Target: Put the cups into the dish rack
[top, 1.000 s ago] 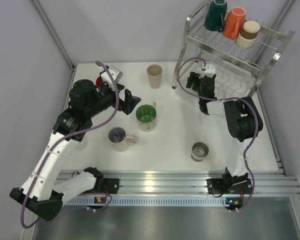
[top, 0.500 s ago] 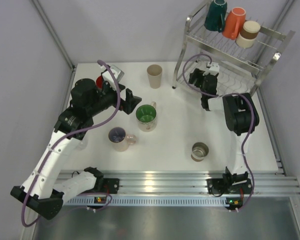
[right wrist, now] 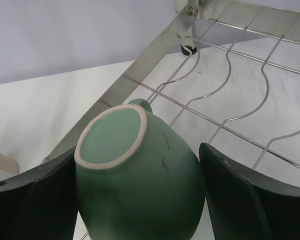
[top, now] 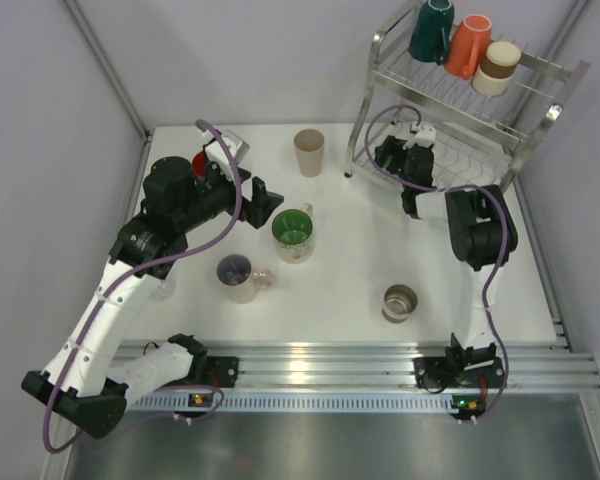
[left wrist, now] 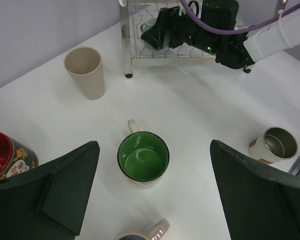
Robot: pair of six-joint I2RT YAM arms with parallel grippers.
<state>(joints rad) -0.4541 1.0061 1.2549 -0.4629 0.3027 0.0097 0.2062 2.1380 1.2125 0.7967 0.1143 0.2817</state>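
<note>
mint cup (right wrist: 137,175), its base turned to the camera and its handle pointing away, is clamped in the wide-set right gripper (right wrist: 139,197) at the lower middle of the right wrist view, with the lower wire shelf of the dish rack (right wrist: 140,75) lying just beyond it, to the upper right.

— Bright, even light from above; only soft, faint shadows on the white tabletop (top: 350,230).
— Glare streaks the near silver aluminium rail (top: 300,349); the glossy green-lined mug (left wrist: 143,157) gleams inside.
</note>
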